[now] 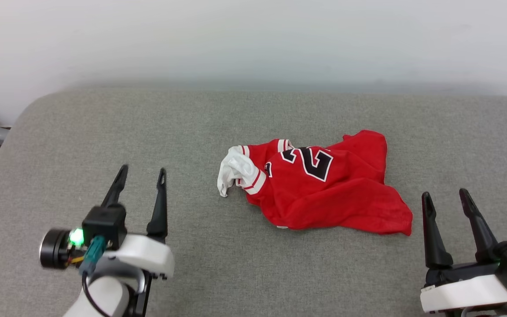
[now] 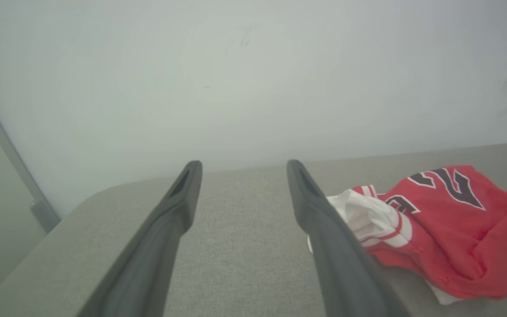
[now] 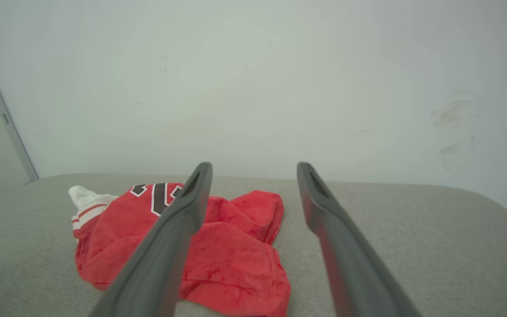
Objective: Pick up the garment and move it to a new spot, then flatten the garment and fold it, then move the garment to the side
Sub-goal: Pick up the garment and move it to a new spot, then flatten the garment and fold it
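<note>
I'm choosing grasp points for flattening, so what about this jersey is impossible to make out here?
Head view: folds in the garment hide most of the chest print.
Second sleeve and collar, head view: lost in the crumple.
Right wrist view: a finger of the right gripper covers part of the chest print.
Left wrist view: a finger of the left gripper covers the white sleeve at its near edge.
</note>
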### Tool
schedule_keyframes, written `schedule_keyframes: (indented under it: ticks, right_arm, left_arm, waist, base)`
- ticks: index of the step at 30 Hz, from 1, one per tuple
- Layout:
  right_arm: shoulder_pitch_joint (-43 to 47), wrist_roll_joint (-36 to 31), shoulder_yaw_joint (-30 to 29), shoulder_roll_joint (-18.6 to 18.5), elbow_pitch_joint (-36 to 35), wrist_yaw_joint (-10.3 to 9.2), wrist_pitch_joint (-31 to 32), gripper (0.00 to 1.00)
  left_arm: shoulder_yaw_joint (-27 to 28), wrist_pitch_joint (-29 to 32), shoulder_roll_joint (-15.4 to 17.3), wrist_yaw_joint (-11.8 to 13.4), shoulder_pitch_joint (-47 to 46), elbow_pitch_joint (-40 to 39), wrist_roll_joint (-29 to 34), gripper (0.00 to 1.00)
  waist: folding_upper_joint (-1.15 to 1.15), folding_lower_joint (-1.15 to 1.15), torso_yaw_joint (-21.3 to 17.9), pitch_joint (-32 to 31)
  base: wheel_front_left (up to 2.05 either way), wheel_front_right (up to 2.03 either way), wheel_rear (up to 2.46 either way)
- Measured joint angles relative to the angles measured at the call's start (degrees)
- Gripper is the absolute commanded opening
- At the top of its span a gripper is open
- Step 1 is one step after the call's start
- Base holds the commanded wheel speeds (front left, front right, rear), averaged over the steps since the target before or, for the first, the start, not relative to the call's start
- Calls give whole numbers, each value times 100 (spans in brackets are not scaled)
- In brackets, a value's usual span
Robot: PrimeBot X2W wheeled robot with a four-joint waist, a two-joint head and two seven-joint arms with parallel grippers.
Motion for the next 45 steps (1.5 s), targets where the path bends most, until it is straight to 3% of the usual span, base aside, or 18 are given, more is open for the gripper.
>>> schedule_keyframes:
  ticks: [5,22,34,45]
  right_arm:
    - [115,75,41,0,109,0,0,100]
    - [404,316,155,1,417,0,0,100]
    - [451,371,187,0,544,0,0,100]
    - [458,388,188,0,592,0,0,100]
  left_arm:
    - [610,0,-337,-123,715,-204,402,100]
    - [1847,0,-1382,-1072,1722,-82,1454,100]
    - [2324,0,-1774,-1515,1812,13,1879,100]
    - [2580,0,-1972,-1767,1821,57,2108,100]
  waist:
    - [0,0,15,-138]
    - [0,0,-25,-360]
    - [0,0,-16,-379]
    - [0,1,22,-367]
  base:
    - [0,0,0]
    - [0,0,0]
    - [0,0,0]
    - [0,0,0]
